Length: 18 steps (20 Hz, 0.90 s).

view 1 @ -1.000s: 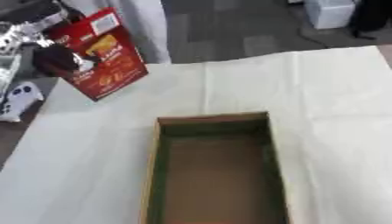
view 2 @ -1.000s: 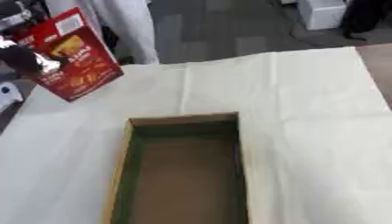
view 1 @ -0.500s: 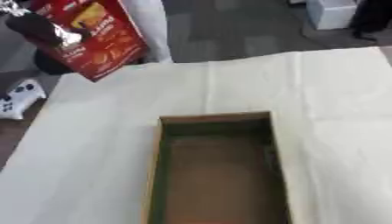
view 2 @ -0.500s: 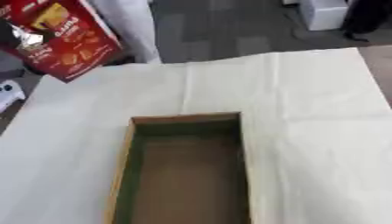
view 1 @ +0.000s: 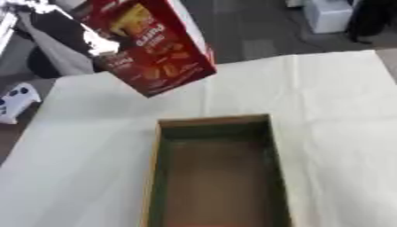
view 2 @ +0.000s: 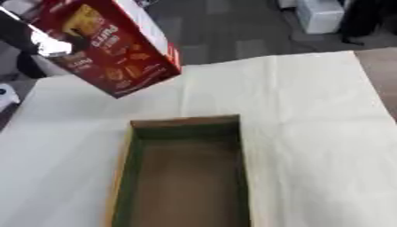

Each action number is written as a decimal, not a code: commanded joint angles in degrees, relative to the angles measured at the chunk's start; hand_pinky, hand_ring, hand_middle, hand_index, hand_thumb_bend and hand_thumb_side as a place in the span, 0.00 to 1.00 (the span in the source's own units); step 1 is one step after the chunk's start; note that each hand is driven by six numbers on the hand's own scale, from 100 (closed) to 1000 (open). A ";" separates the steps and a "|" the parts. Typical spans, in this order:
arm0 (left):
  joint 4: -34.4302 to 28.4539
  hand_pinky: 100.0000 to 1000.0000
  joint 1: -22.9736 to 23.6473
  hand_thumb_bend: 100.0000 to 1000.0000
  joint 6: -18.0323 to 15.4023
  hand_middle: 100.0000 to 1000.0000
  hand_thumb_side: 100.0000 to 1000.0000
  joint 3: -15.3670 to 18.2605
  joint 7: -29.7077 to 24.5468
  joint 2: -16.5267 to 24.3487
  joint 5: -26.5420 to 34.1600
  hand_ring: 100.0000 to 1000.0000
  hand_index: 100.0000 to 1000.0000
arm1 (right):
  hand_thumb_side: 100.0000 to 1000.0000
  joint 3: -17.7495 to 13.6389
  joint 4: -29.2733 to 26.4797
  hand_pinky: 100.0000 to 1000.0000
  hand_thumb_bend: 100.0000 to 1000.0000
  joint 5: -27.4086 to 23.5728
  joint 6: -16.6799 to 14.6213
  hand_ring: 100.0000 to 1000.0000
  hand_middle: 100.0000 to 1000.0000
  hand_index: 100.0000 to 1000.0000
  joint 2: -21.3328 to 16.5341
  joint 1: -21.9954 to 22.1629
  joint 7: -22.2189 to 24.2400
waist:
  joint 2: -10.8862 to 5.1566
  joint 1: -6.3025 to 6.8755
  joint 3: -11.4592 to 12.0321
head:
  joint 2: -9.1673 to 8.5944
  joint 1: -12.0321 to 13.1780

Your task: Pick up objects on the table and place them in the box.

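Observation:
A red snack box with a white side hangs tilted in the air above the table's far left part. My left hand, black with silver parts, is shut on its left face, coming in from the upper left corner. An open brown cardboard box with a green inner lining lies in the lower middle, long side running toward me, with nothing visible inside. The red box's lower corner is a little beyond and left of the cardboard box's far rim. My right hand shows in neither view.
A cream cloth covers the table. A white object lies off the cloth's left edge. Beyond the far edge is dark floor with a white bin at the upper right.
My left hand has carried the red box through the air to the right, closer to the cardboard box's far end. The cardboard box has stayed put.

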 commanded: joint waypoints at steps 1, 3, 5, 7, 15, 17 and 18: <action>-2.18 0.00 -1.73 0.02 0.47 0.37 0.11 -0.84 -1.18 0.15 3.19 0.24 0.46 | 0.64 -0.54 -0.77 0.47 0.00 -0.26 0.37 0.69 0.77 0.76 -0.83 -0.38 0.11 | -1.17 -0.19 -0.14 | -0.06 -0.63; -2.91 0.00 -2.18 0.01 0.86 0.36 0.12 -2.26 -1.97 -0.99 4.78 0.24 0.45 | 0.64 -0.56 -0.77 0.47 0.00 -0.34 0.54 0.69 0.77 0.76 -0.68 -0.39 0.13 | -1.31 -0.14 -0.31 | -0.02 -0.61; -3.33 0.00 -2.72 0.02 1.40 0.36 0.13 -3.88 -3.09 -1.73 6.09 0.24 0.45 | 0.64 -0.54 -0.73 0.47 0.00 -0.39 0.66 0.69 0.77 0.76 -0.56 -0.42 0.23 | -1.39 -0.11 -0.45 | -0.01 -0.66; -3.67 0.00 -3.05 0.02 2.05 0.36 0.15 -5.49 -4.32 -1.98 7.15 0.24 0.45 | 0.64 -0.55 -0.63 0.47 0.00 -0.55 0.79 0.69 0.77 0.76 -0.48 -0.41 0.30 | -1.38 -0.02 -0.65 | -0.05 -0.64; -6.96 0.01 -1.86 0.07 4.76 0.38 0.17 -9.80 -6.71 0.04 8.43 0.26 0.46 | 0.64 -0.63 -0.62 0.47 0.00 -1.42 1.12 0.69 0.77 0.76 -0.38 -0.41 0.74 | -1.13 0.37 -0.76 | 0.28 -0.53; -7.23 0.02 -1.20 0.08 5.33 0.39 0.18 -10.58 -7.48 1.07 7.81 0.27 0.47 | 0.63 -0.65 -0.64 0.47 0.00 -1.51 1.15 0.69 0.77 0.76 -0.41 -0.39 0.83 | -1.06 0.44 -0.76 | 0.34 -0.49; -7.19 0.03 -0.93 0.09 5.58 0.40 0.19 -11.01 -7.90 1.63 7.50 0.28 0.47 | 0.63 -0.67 -0.65 0.47 0.00 -1.54 1.16 0.69 0.77 0.76 -0.42 -0.39 0.86 | -1.01 0.45 -0.73 | 0.38 -0.47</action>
